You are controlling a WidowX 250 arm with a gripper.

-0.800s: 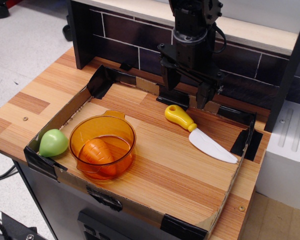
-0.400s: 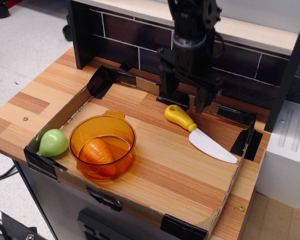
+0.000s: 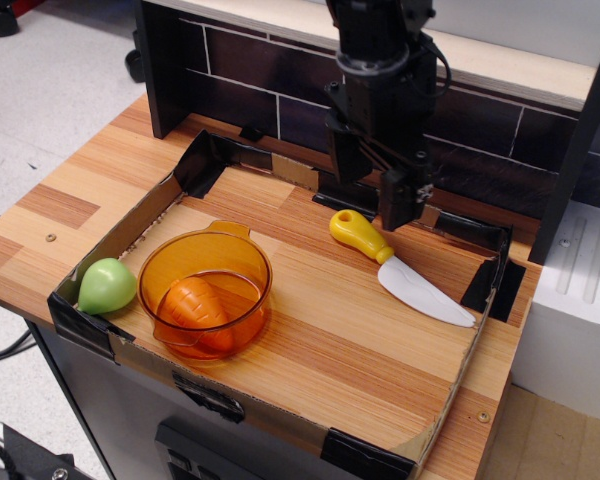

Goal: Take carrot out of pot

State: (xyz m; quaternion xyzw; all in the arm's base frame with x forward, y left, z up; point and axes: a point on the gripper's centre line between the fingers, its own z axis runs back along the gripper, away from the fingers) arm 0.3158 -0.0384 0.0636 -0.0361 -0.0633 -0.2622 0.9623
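While the carrot (image 3: 193,303) lies inside the pot (image 3: 206,287) at lower left of frame, the gripper (image 3: 371,195) hangs at upper centre, jaws apart and empty, above the yellow knife handle (image 3: 359,235). Green pear (image 3: 106,285) sits just left of pot.

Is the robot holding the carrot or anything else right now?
No, it holds nothing. The gripper hangs open and empty at the back of the tray, above the knife's yellow handle. The carrot lies in the pot, far from the fingers.
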